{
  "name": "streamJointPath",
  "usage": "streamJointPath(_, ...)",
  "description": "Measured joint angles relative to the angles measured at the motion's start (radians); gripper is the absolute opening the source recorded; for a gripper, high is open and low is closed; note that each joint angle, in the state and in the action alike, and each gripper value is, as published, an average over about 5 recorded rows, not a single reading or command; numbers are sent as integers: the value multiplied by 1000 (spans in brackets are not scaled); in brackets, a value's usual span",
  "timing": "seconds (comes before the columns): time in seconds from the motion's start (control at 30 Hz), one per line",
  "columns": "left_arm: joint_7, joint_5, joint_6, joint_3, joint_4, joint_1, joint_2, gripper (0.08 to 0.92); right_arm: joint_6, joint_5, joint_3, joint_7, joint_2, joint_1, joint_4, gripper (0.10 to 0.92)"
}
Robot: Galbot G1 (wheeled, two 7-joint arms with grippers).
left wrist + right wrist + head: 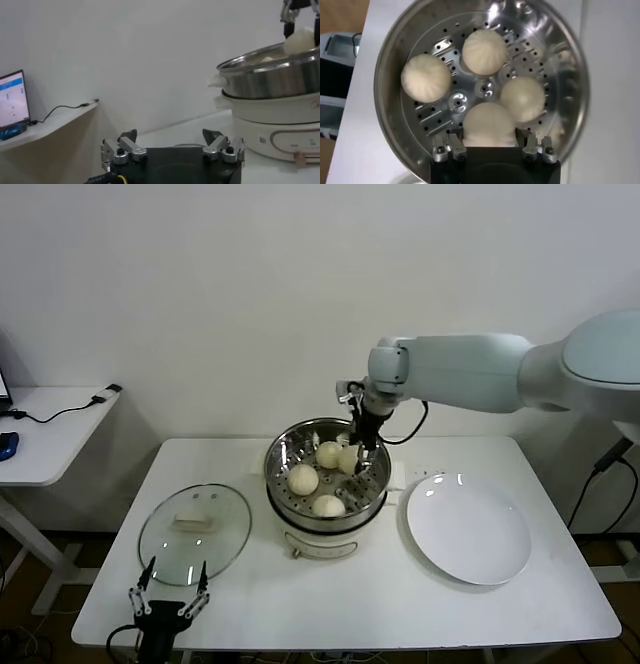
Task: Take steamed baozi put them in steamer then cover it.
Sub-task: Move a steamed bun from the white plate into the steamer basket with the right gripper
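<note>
The steamer [273,474] stands mid-table on its white base. Three baozi [303,479] lie on its perforated tray. My right gripper [360,446] is over the steamer's back right part, shut on a fourth baozi [348,458] and holding it at rim height. The right wrist view shows that baozi [489,122] between my right gripper's [490,135] fingers, with the others [425,77] on the tray below. The glass cover [230,534] with its cream handle lies flat to the steamer's left. My left gripper [168,589] is open and empty, raised over the table's front edge, just before the cover.
An empty white plate [468,529] lies to the right of the steamer. A side desk [50,434] with cables stands off to the left. In the left wrist view, the steamer [270,75] rises ahead of my left gripper [172,136].
</note>
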Motion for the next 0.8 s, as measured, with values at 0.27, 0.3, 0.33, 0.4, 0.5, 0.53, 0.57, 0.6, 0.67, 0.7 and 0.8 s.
streamJointPath(0.27, 0, 1, 5, 0, 9, -11, 0, 823, -4, -21, -6, 11, -1, -38, -3, 680)
streamJointPath(0.3, 0, 1, 6, 0, 10, -12, 0, 823, -5, -24, -6, 12, -2, -41, -3, 684)
streamJointPath(0.33, 0, 2, 7, -1, 10, -12, 1, 823, -6, -27, -5, 13, -3, -42, -3, 692)
streamJointPath(0.4, 0, 2, 9, -1, 11, -14, 2, 823, -8, -32, -3, 13, -5, -44, -3, 717)
streamJointPath(0.5, 0, 3, 11, -1, 11, -16, 3, 823, -10, -36, 1, 13, -9, -45, -3, 781)
streamJointPath(0.53, 0, 3, 12, -1, 11, -17, 3, 823, -10, -37, 3, 12, -11, -45, -3, 800)
streamJointPath(0.57, 0, 4, 13, -1, 11, -18, 4, 823, -10, -38, 4, 11, -13, -45, -2, 811)
streamJointPath(0.6, 0, 4, 14, -1, 10, -19, 4, 823, -10, -39, 6, 10, -15, -44, -1, 815)
streamJointPath(0.67, 0, 5, 16, 0, 9, -20, 4, 823, -10, -40, 11, 8, -20, -42, 1, 821)
streamJointPath(0.7, 0, 5, 17, 0, 9, -21, 4, 823, -9, -39, 15, 7, -23, -40, 2, 822)
streamJointPath(0.8, 0, 7, 18, 1, 8, -22, 5, 823, -3, -36, 27, 1, -36, -33, 7, 823)
